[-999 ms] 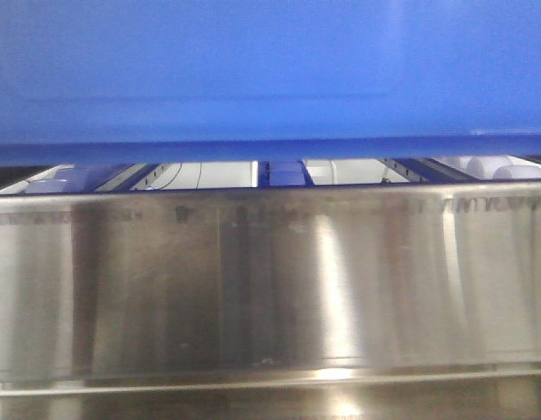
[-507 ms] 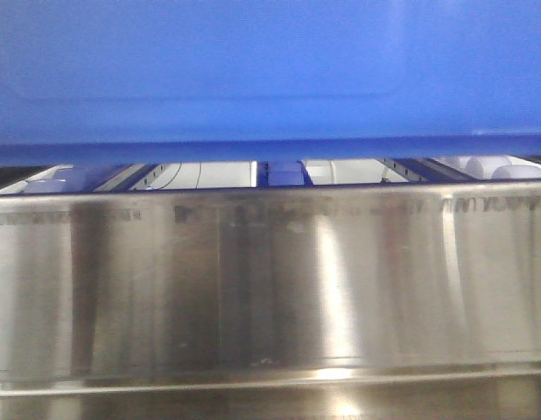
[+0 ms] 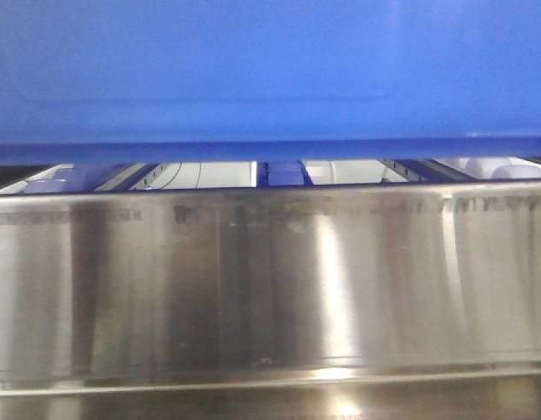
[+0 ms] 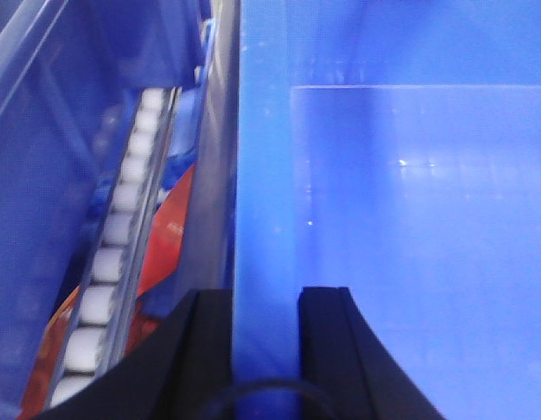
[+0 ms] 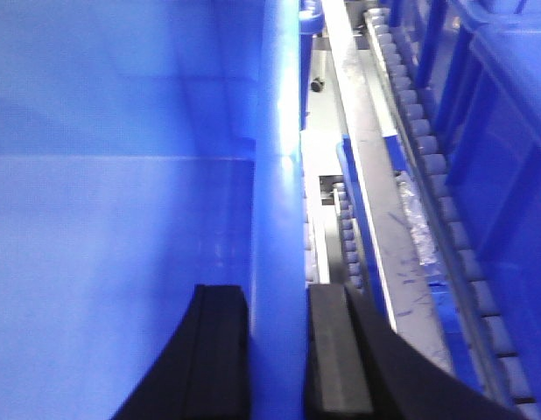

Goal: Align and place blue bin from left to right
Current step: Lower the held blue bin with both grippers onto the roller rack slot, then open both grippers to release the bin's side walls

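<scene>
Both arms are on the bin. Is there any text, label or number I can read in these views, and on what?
Nothing is legible in any view.
On the steel panel: dark smudged marks along its top edge, maybe print or a reflection, too blurred to read.
On the orange-red sheet beside the roller track: one pale mark, too blurred to read.
On the blue bin: no label on the faces shown.
</scene>
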